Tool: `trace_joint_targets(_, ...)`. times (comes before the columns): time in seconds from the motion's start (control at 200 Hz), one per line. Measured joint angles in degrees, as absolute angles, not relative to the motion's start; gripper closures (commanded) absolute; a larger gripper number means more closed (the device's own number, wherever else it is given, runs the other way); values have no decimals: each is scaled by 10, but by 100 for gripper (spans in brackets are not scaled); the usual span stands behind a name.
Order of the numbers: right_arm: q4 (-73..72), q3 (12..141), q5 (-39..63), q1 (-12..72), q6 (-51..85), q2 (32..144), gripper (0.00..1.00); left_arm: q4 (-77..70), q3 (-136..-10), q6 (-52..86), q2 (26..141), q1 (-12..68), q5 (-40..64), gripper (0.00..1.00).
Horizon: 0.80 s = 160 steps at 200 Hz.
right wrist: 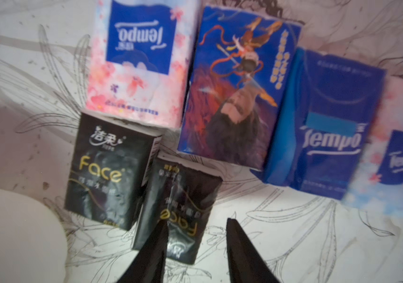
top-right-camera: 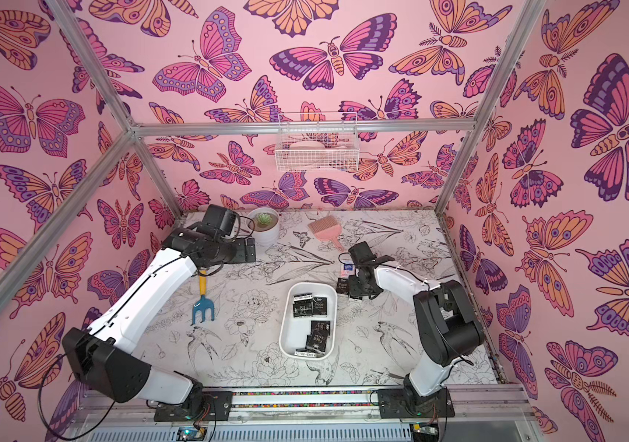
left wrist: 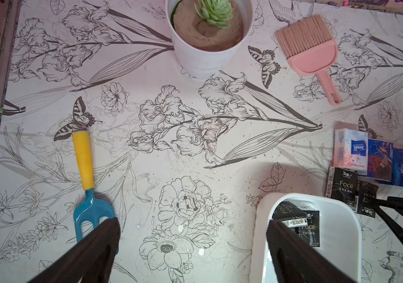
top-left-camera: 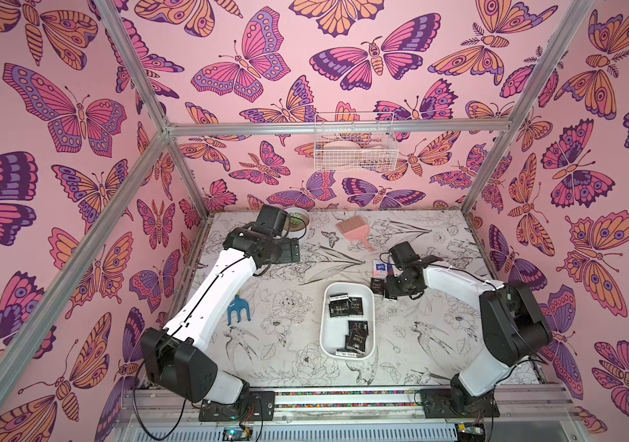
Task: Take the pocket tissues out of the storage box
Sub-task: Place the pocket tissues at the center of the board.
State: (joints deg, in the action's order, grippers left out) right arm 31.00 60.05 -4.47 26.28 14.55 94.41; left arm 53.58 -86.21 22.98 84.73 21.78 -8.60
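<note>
Across the flower-printed worktop (top-left-camera: 439, 344) two white-and-black arms reach in from the near rail. The left arm (top-left-camera: 209, 294) is raised over the far left side. Its wrist view shows the left gripper (left wrist: 193, 221) with its jaws spread wide and nothing between them. The right arm (top-left-camera: 458, 283) bends down to the spot just beyond the far right corner of the storage box. The right gripper (right wrist: 196, 221) also has its jaws apart and clamps nothing. One finger lies over a black packet (right wrist: 183, 196) that rests flat on the worktop (whether it touches the packet cannot be told).

On the back wall hangs a white wire basket (top-left-camera: 355, 153). The storage box (top-left-camera: 333, 336), a shallow white tray, sits mid-worktop, lengthwise towards the back. A white plant pot (top-right-camera: 267, 237) with a green succulent stands at the far left, near the left gripper. A garden fork (top-right-camera: 202, 306) with blue tines and a yellow handle lies left of the box, well apart from it. A pink brush (top-left-camera: 353, 231) lies at the back.

Several black pocket tissues (top-left-camera: 357, 336) lie in the box, some at its far end and some at its near end. Six more are out on the worktop beside the right gripper: two black, two blue, and two pale floral ones.
</note>
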Motion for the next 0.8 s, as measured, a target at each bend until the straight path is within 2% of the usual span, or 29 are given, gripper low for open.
trace_joint_targets(0.215,289,620,9,275,164,905,57,536,-862,230,847,218,-86,0)
trace_joint_targets(0.325,262,618,32,283,201,913,53,536,-862,230,847,218,-86,0)
trace_joint_targets(0.801,175,554,19,286,314,974,56,536,-862,230,842,218,-90,0)
